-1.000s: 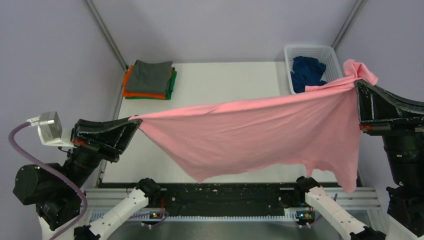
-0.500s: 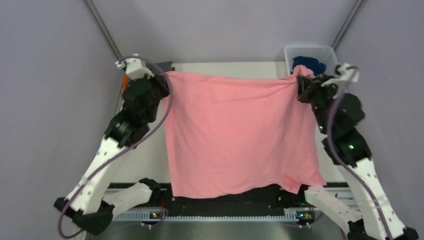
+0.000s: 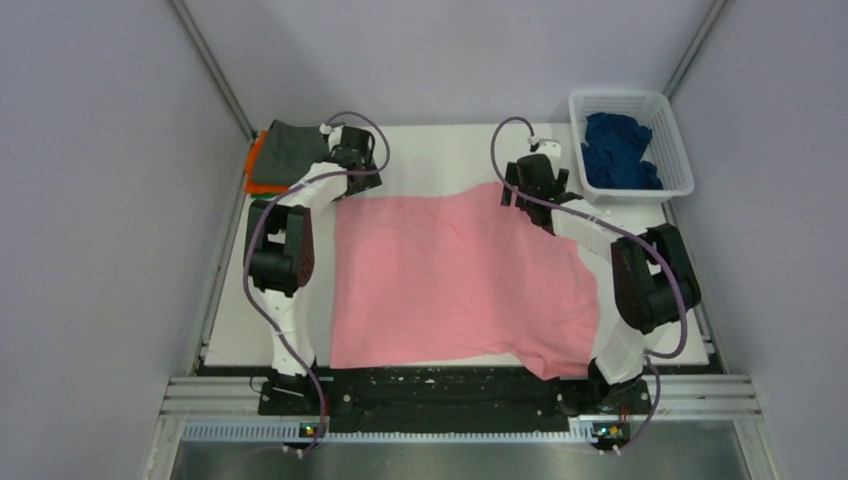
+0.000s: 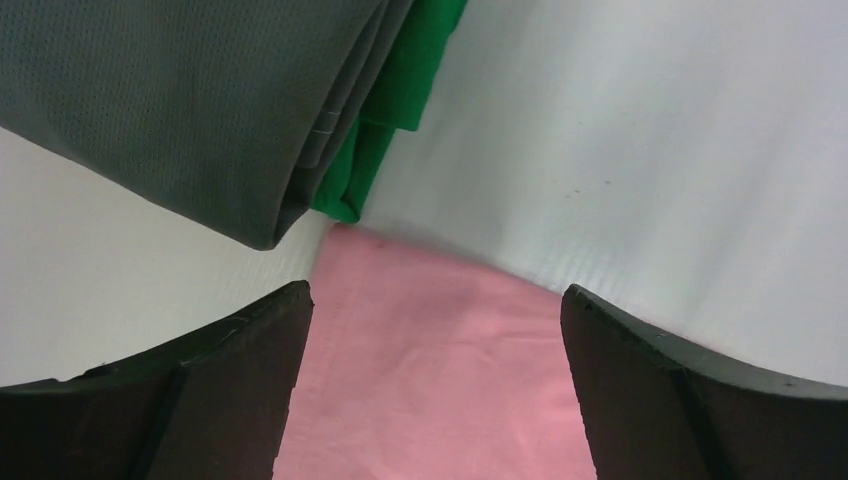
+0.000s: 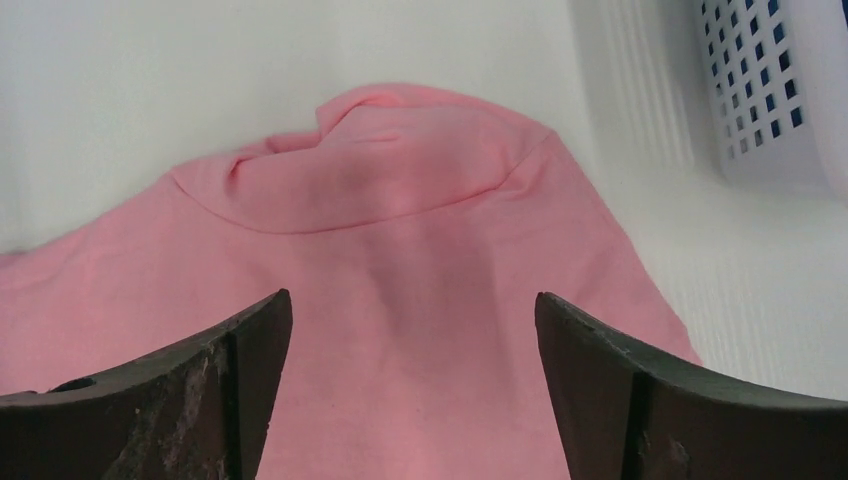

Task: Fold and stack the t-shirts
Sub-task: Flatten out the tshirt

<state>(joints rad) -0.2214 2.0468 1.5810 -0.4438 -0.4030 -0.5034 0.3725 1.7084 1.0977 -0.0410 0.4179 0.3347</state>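
Pink t-shirt (image 3: 455, 275) below parted left tool (image 4: 435, 300)

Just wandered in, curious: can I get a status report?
Left gripper open, right gripper open. Pink shirt spread on table, below both. Folded stack close by its far left corner.

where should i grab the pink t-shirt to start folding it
Probably the two far corners, from above. The pink t-shirt lies flat, so only its edges offer cloth to pinch. The left gripper hangs open over the far-left corner, close to the folded stack. The right gripper hangs open over the bunched far-right corner.
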